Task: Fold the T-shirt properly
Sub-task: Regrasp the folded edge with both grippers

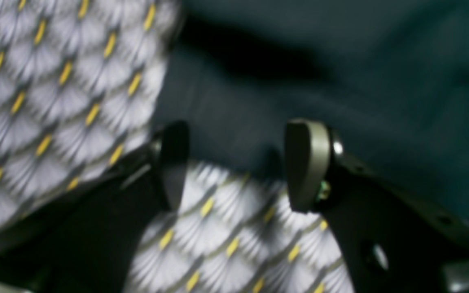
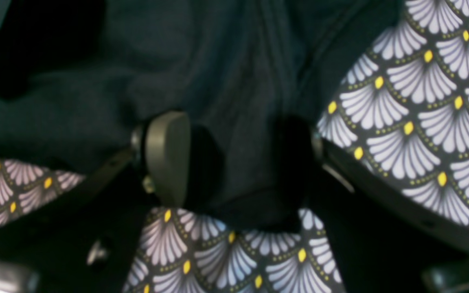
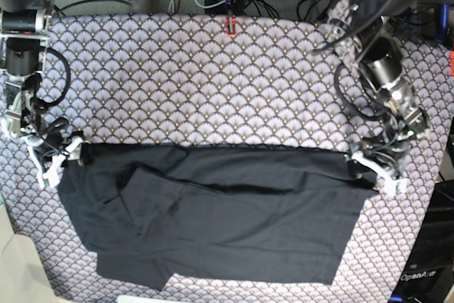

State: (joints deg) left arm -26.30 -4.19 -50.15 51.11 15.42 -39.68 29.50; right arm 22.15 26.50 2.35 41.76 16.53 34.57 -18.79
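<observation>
Left wrist view: left gripper (image 1: 236, 165) had its fingers (image 1: 307, 162) spread wide, nothing pinched between them. The pads straddled the T-shirt (image 1: 320, 81) edge; dark cloth ran across the upper gap, bare tablecloth (image 1: 55, 101) showed in the lower gap. Shirt read as dark teal-black, soft, with a deep fold shadow near the top. Frame was blurred, so contact between pads and cloth could not be told.

Right wrist view: right gripper (image 2: 234, 158) was also wide open, one grey pad (image 2: 167, 156) left of a hanging corner of the shirt (image 2: 218, 81), the other finger dark and hard to make out on the right. The corner sat between the fingers, a seam running up through it. No clamping visible; cloth looked loose in the gap. The scallop print (image 2: 413, 122) lay on both sides and below.

Base view: the shirt (image 3: 234, 225) lay flat on the near half of the table, long axis running left to right, far edge a straight fold line. Plain black, wrinkled, with a folded layer forming a diagonal ridge left of centre. Right gripper (image 3: 55, 155) sat at the shirt's far corner on the view's left, left gripper (image 3: 372, 164) at the far corner on the view's right. Cloth (image 3: 213, 83) beyond the far edge was bare.
</observation>
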